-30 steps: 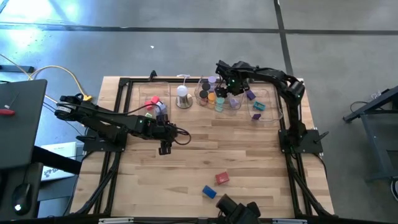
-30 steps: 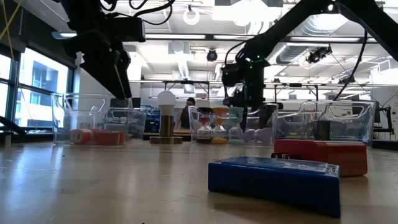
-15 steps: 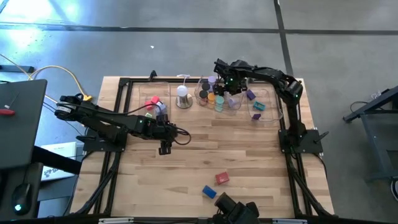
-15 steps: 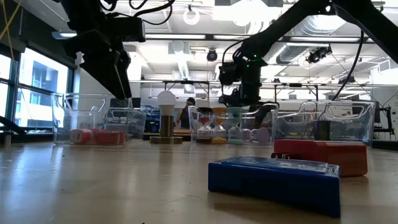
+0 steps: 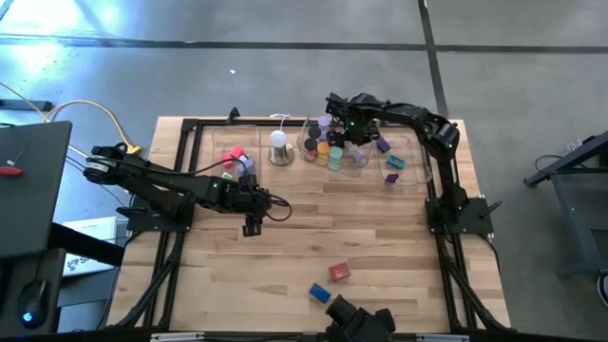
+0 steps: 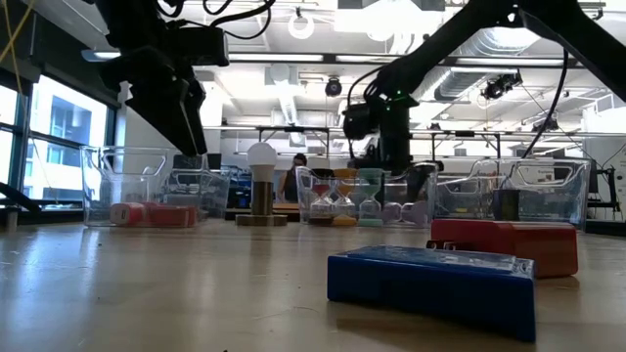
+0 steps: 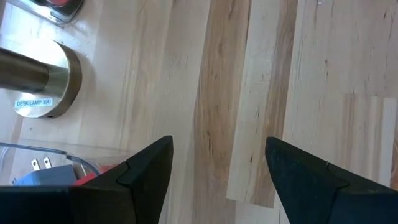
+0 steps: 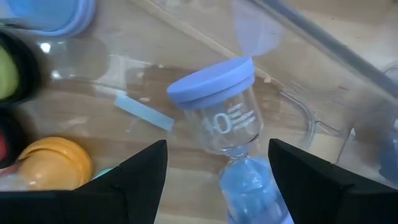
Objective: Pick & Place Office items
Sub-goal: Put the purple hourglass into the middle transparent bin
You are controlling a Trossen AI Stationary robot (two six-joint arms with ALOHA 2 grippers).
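My right gripper (image 5: 348,133) (image 8: 217,149) hangs open, pointing down, over the middle clear tray (image 5: 332,161). Between its fingers, untouched as far as I can see, lies a small sand timer (image 8: 217,106) with lilac-blue caps and a clear glass waist. An orange-capped one (image 8: 55,163) and others sit beside it in the tray. A red block (image 5: 339,273) and a blue block (image 5: 319,293) lie flat on the wood near the front edge. My left gripper (image 5: 252,226) (image 7: 217,146) waits open above bare wood, left of centre.
A white dome lamp on a metal base (image 5: 278,145) stands between the left tray (image 5: 235,158), which holds red and pink pieces, and the middle tray. The right tray (image 5: 399,163) holds purple and teal pieces. Bare wood spans the table's middle (image 5: 361,228).
My right gripper has shifted a little toward the table's left over the middle tray and rolled slightly about its own axis, its fingers staying open. My left arm has kept still.
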